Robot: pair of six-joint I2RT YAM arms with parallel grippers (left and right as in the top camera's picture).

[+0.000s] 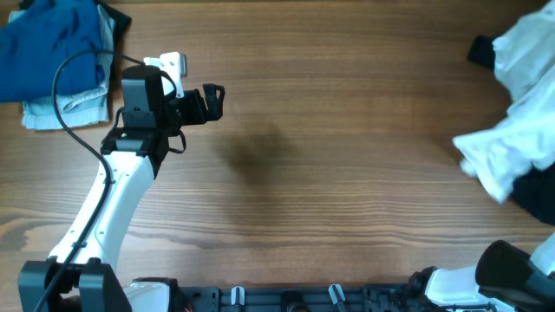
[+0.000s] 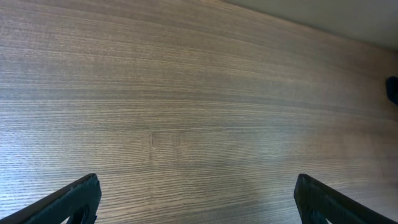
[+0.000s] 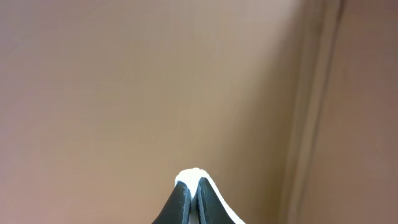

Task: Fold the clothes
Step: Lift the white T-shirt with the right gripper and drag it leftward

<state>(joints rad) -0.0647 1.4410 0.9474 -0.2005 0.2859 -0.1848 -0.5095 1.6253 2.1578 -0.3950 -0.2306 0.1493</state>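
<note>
The left gripper (image 1: pixel 216 102) hung over bare table (image 1: pixel 329 199) with its jaws spread wide. In the left wrist view the two fingertips (image 2: pixel 73 200) sat at opposite lower corners, and only wood grain lay between them. It held nothing and touched nothing. It pointed toward the table's right side, well apart from any cloth.

The right gripper (image 3: pixel 191 184) was clamped shut, its fingers pressed together. A thin rim of white showed at the tips and down one side, which looked like a pinched edge of the white garment (image 1: pixel 525 113). The gripper itself could not be found in the overhead view.

That white garment hung from the right gripper at the right edge. Its long axis ran from the far right corner down toward the near side, and a loose lobe pointed left. Dark clothing (image 1: pixel 482 52) showed at its upper end and again under its lower end.

A blue garment (image 1: pixel 48 43) was heaped in the far left corner, over a pale cloth (image 1: pixel 68 110) — both behind the left arm.
</note>
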